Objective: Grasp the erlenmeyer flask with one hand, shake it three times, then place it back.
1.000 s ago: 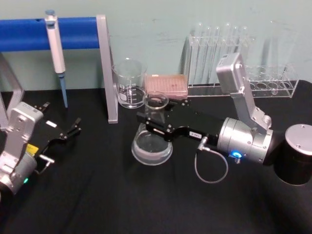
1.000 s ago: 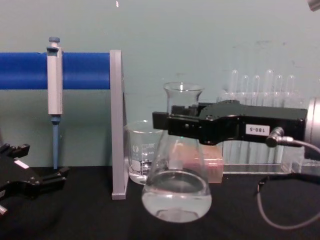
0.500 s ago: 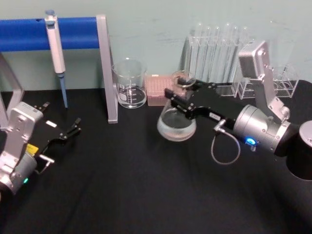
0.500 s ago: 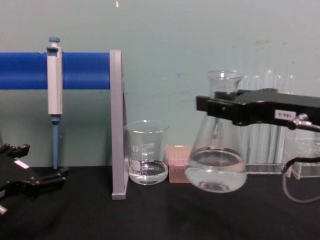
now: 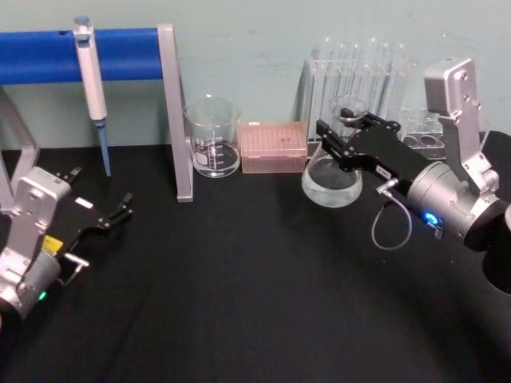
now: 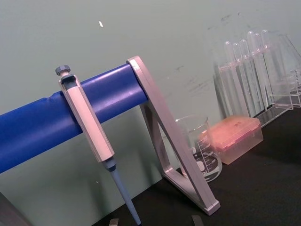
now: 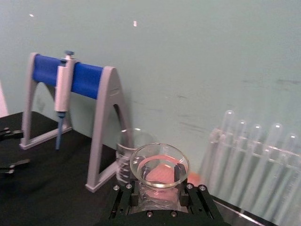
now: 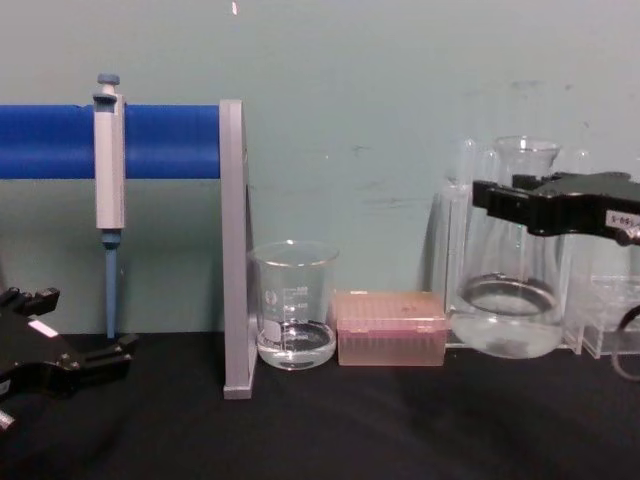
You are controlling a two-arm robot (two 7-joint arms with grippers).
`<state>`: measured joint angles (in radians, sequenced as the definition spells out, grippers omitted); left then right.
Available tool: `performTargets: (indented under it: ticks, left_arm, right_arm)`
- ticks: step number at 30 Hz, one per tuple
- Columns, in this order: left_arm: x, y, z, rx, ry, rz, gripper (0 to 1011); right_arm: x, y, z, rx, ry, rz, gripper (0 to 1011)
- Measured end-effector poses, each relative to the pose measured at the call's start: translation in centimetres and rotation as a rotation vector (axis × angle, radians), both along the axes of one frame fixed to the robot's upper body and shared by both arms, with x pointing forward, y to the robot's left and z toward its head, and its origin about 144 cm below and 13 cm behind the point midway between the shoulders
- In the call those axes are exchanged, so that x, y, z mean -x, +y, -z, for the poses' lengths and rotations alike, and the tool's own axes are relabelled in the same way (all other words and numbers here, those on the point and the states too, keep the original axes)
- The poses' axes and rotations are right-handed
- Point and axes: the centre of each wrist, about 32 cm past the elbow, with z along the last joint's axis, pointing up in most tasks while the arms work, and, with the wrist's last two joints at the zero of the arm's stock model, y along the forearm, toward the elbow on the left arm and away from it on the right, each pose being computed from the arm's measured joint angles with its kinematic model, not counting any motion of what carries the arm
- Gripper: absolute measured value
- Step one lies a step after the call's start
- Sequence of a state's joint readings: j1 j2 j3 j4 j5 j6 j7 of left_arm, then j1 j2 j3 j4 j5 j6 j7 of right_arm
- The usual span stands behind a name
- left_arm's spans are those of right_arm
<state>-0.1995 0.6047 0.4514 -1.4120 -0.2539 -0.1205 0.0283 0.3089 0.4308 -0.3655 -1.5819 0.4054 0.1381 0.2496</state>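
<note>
The erlenmeyer flask (image 5: 331, 182) is clear glass with a little liquid in its wide base. It stands upright, seemingly just off the black table, in front of the test tube rack (image 5: 375, 72). My right gripper (image 5: 345, 134), the hand, is shut on the flask's neck. In the chest view the flask (image 8: 505, 315) is at the right, with the right gripper (image 8: 510, 200) across its neck. The right wrist view looks down on the flask's mouth (image 7: 160, 165), held by the right gripper (image 7: 159, 190). My left gripper (image 5: 100, 191) rests open at the left of the table, far from the flask.
A blue-barred stand (image 5: 172, 112) with a hanging pipette (image 5: 92, 84) is at the back left. A glass beaker (image 5: 213, 137) and a pink tip box (image 5: 274, 148) sit just left of the flask. The black cylinder (image 5: 499, 275) at the right edge is part of my right arm.
My right gripper has carried the flask to the right and toward the back, from the table's middle to just in front of the test tube rack. The left arm has not moved.
</note>
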Motion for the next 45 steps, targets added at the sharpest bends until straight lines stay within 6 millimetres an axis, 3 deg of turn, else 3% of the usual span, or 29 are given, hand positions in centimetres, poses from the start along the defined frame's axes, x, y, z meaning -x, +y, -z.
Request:
performTargets:
  ticks: [19, 45]
  left_arm:
    - [0.0, 0.0, 0.0, 0.000, 0.000, 0.000, 1001]
    - [0.0, 0.0, 0.0, 0.000, 0.000, 0.000, 1001]
  right_arm:
    - [0.0, 0.3, 0.1, -0.005, 0.012, 0.025, 451]
    - [0.9, 5.0, 0.4, -0.025, 0.065, -0.303, 451]
